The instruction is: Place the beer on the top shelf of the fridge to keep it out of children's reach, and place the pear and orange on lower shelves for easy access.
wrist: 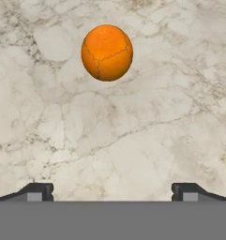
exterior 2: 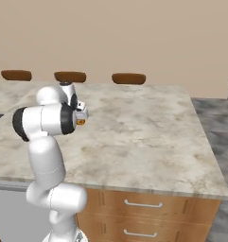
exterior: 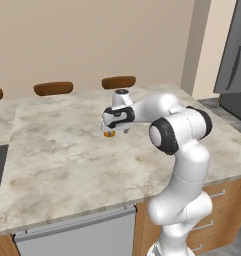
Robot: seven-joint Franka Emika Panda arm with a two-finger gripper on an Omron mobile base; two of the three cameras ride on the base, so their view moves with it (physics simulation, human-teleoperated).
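- Marble-patterned surface [exterior: 67, 150], beige with grey veining, carries the orange [wrist: 107, 52].
- Orange sits bare on the surface, apart from everything else there; in the left base view it shows as a small orange patch right under the end effector [exterior: 112, 131].
- End effector [wrist: 112, 192] points down at the surface above the orange, jaws spread wide, nothing between them.
- Orange lies beyond the fingertips [wrist: 39, 190] in the hand view, not touching them.
- Fridge [exterior: 234, 55] stands past the surface's far right corner, well apart from the orange.
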